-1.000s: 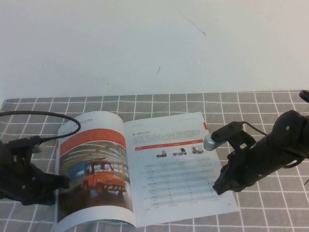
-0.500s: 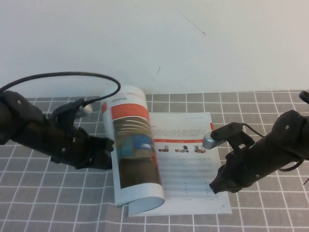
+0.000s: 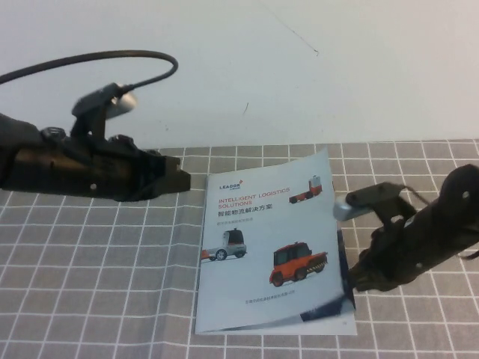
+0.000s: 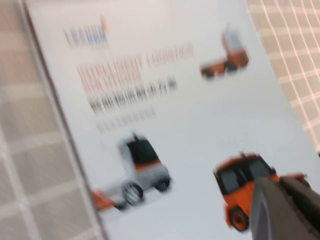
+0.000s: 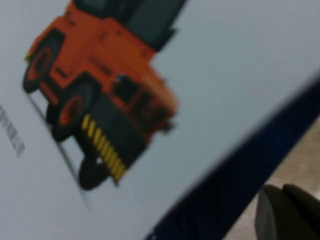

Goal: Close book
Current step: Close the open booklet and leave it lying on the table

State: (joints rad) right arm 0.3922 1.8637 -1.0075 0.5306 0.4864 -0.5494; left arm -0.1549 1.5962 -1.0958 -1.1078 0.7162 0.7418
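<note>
The book [image 3: 269, 247] lies closed on the checked cloth, its pale cover with orange and white vehicles facing up. My left gripper [image 3: 183, 179] hovers just left of the book's top left corner, shut and holding nothing. In the left wrist view the cover [image 4: 165, 125] fills most of the picture, with the left gripper [image 4: 287, 210] over the orange truck. My right gripper [image 3: 353, 283] is low at the book's lower right edge, shut and holding nothing. In the right wrist view the right gripper [image 5: 285, 215] sits beside the dark edge of the cover [image 5: 150, 75], over bare cloth.
A grey checked tablecloth [image 3: 112, 299] covers the table up to a white wall [image 3: 299, 75] at the back. The left arm's black cable [image 3: 90, 58] loops above it.
The left arm swung the book's left half over to the right, and the book now lies closed, cover up. The left gripper rose toward the back. The right gripper shifted slightly right.
</note>
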